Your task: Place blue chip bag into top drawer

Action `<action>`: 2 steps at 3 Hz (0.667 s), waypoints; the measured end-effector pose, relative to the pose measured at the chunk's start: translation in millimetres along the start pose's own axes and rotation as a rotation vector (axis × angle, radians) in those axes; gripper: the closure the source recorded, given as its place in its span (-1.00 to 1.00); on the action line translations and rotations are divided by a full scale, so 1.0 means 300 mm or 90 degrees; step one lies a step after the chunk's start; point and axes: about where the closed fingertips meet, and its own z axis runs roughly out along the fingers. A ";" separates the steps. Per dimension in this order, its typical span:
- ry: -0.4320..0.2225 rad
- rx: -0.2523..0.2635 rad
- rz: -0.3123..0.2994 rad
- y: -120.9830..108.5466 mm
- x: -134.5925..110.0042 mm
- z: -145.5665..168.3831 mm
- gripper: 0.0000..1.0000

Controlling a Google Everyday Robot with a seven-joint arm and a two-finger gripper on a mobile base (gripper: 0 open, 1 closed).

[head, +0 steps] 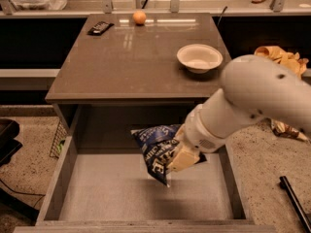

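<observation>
- My gripper (pixel 181 159): hanging over the open drawer, right of its middle, below the front edge of the counter; jaws clamped on the right side of the blue chip bag (pixel 153 145).
- Blue chip bag: held in the air above the drawer floor and not touching it, lower corner pointing down. Crinkled navy foil, white lettering, puffy and irregular.
- Risk, slip: foil looks slick and I hold only one edge, so the bag could slide out early and land askew.
- Risk, drop: released from up here, a light, air-filled bag could tumble and lean against a wall, or stand too tall for the drawer to close over it.
- Risk, collision: low; my wrist sits out in front of the counter lip, so lifting straight up should clear it.
- Top drawer (pixel 97 193): pulled out, wide and shallow, pale grey matte floor, thick grey-brown walls.
- Countertop (pixel 121 62): smooth, glossy brown, reflecting light.
- White bowl (pixel 199 57): round, shallow, near the right edge.
- Orange ball (pixel 139 17) and flat black packet (pixel 100 28): at the far edge, well apart from my work.
</observation>
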 end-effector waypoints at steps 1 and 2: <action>0.008 -0.002 0.001 -0.003 -0.024 0.017 0.65; 0.009 -0.002 -0.001 -0.001 -0.026 0.017 0.19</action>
